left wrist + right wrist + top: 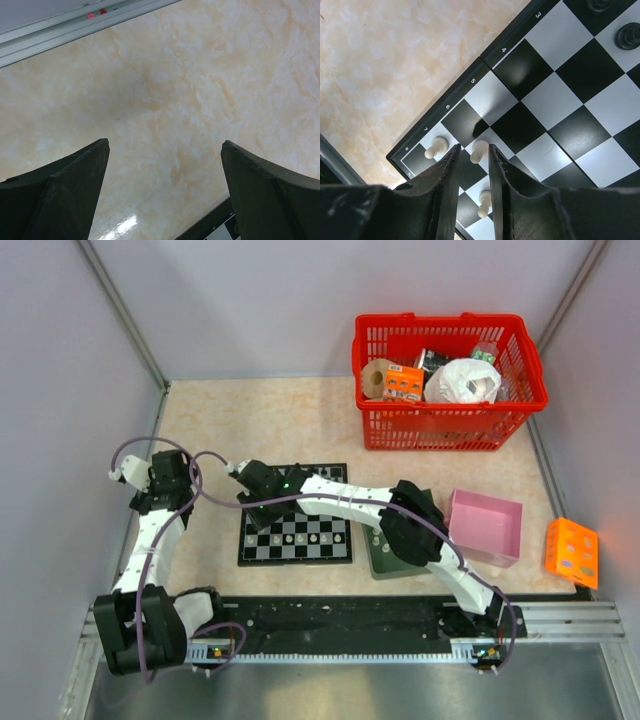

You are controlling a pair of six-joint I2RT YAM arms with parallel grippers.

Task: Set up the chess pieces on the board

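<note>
right gripper [473, 148] has its jaws only a little apart, tips down over the board [560, 100], and a white pawn [479, 150] stands right in the mouth of that gap. there's a sliver of board showing on the pawn's left. the other finger might be brushing it, honestly can't tell, so I wouldn't call it a pinch

second pawn [435, 148] sits just outside the left finger, on the white square by the 7 marking. third pawn [484, 202] is further back, in the gap between the fingers. a couple of black pieces [626, 36] stand way off at the top right of that view

left gripper [165, 145] is spread as wide as it goes, with just marble table [175, 75] showing between the fingers

from the top camera the board lies flat mid-table, and the right arm [350, 502] reaches across it to its left side. left gripper hangs off to the left of the board, apart from it. green tray [380, 562] is just right of the board, mostly under the arm, then a pink box [485, 525], an orange box [572, 552], and a red basket [450, 425] at the back right
</note>
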